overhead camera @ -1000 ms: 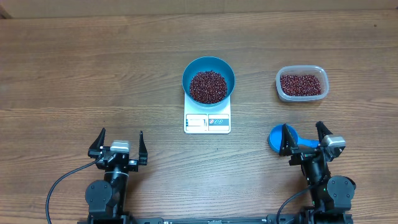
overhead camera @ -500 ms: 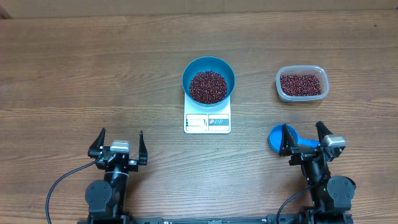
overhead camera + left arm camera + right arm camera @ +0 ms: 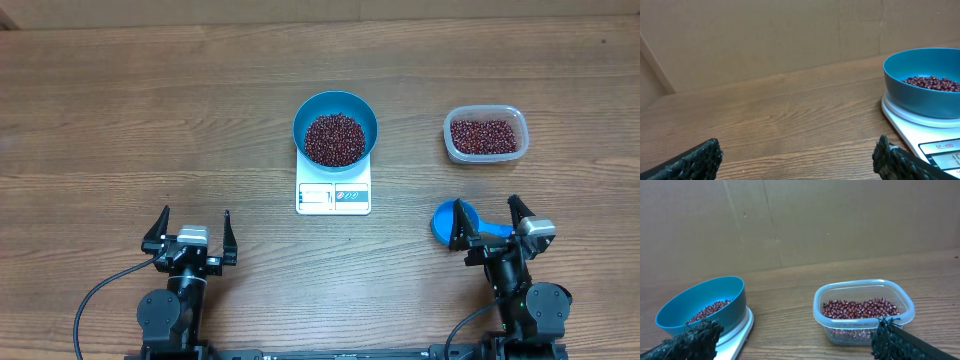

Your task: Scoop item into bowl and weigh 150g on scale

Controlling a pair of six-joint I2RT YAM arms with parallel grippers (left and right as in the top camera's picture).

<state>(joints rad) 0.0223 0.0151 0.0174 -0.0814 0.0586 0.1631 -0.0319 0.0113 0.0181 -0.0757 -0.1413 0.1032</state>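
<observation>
Items counted on the worktop:
- one blue bowl
- one white scale
- one clear tub
- one blue scoop
- two heaps of beans, one in the bowl and one in the tub
- two claws: left claw and right claw

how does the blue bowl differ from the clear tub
The bowl is round and opaque blue; the tub is a clear rounded rectangle. The bowl sits on the scale; the tub rests straight on the table. Both hold dark red-brown beans.
</observation>
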